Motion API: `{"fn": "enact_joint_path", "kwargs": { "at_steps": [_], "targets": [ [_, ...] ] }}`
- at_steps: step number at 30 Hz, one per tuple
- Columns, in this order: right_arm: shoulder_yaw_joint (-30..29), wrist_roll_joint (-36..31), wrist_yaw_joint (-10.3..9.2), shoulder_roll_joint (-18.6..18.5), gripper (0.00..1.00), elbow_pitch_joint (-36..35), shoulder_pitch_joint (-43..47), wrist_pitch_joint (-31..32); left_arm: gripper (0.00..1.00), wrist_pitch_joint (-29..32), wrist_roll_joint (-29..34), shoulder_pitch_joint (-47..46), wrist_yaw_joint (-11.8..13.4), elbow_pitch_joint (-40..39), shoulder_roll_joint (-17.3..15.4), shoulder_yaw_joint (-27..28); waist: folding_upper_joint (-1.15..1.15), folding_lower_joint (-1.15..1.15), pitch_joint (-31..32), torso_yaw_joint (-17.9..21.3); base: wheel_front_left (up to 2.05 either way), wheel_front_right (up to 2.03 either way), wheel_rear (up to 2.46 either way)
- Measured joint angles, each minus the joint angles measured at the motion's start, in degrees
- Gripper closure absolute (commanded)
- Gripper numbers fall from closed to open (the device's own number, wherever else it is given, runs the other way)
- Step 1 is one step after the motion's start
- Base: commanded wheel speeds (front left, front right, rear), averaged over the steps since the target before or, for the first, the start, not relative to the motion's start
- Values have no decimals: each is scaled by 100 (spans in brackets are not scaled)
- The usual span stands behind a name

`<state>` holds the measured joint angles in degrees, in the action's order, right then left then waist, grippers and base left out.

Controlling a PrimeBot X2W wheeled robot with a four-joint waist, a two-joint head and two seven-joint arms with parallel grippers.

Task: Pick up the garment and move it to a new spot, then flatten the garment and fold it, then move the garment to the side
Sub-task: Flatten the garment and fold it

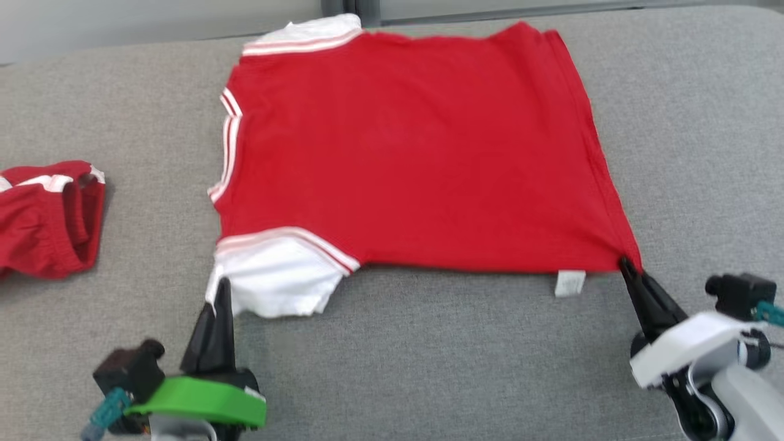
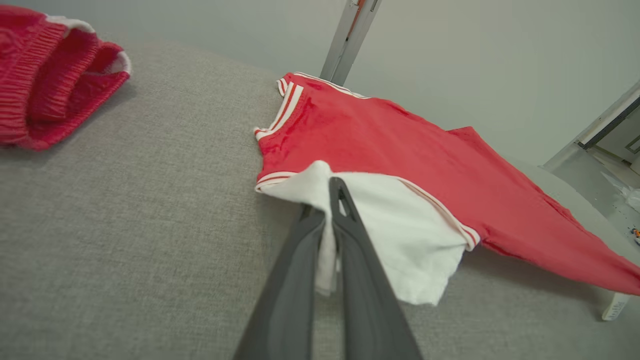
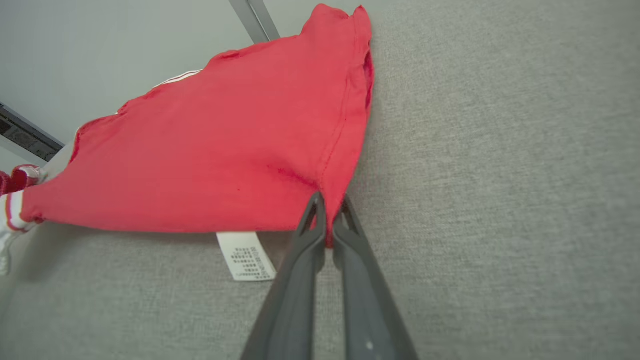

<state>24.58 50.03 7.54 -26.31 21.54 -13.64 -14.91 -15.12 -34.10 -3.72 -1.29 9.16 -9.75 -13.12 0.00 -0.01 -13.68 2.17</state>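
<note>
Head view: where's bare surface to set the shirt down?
Widest: the near strip of grey surface between left pincer and right pincer, below the red shirt. Also right of its hem. Narrower gap between shirt and red shorts. Far edge crowded.

Looks like a bare test room. A wide grey fabric-covered surface point(image 1: 429, 355) sits against a plain pale wall point(image 2: 475, 60), a metal post point(image 2: 346, 45) rising behind it.
</note>
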Motion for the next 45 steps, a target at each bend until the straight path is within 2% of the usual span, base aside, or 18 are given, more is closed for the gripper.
{"fn": "enact_joint_path", "kwargs": {
  "at_steps": [4, 11, 16, 21, 26, 36, 45],
  "targets": [
    [-292, -264, 0, -1, 100, -223, 633, 22, 100, 0, 152, 490, -59, -107, 166, 40, 0, 0, 180, -42, 0, 0, 0],
    [-1127, -583, 0, 102, 100, -784, 1624, 427, 100, 0, 258, 943, -186, -125, 223, -68, 0, 0, 433, -160, 0, 0, 0],
    [-1522, -815, 0, 431, 100, -1135, 2153, 803, 100, 5, 293, 981, -260, 20, 177, -182, 0, 0, 510, -263, 0, 0, 0],
    [-1793, -999, 0, 726, 100, -1329, 2288, 1116, 100, 44, 343, 886, -323, 163, 97, -278, 0, 0, 573, -262, 0, 0, 0],
    [-1886, -1188, -1, 832, 100, -1517, 2160, 1284, 100, 121, 470, 495, -405, 211, -30, -400, 0, 0, 552, -203, 0, 0, 0],
    [-2011, -1300, -1, 977, 100, -1501, 1339, 1603, 100, 400, 591, -824, -550, 647, -300, -694, 0, 0, 362, -158, 0, 0, 0],
    [-2006, -1327, -1, 1088, 100, -760, 152, 1758, 100, 468, 527, -2054, -601, 1636, -441, -947, 0, 0, 81, -18, 0, 0, 0]
  ]
}}
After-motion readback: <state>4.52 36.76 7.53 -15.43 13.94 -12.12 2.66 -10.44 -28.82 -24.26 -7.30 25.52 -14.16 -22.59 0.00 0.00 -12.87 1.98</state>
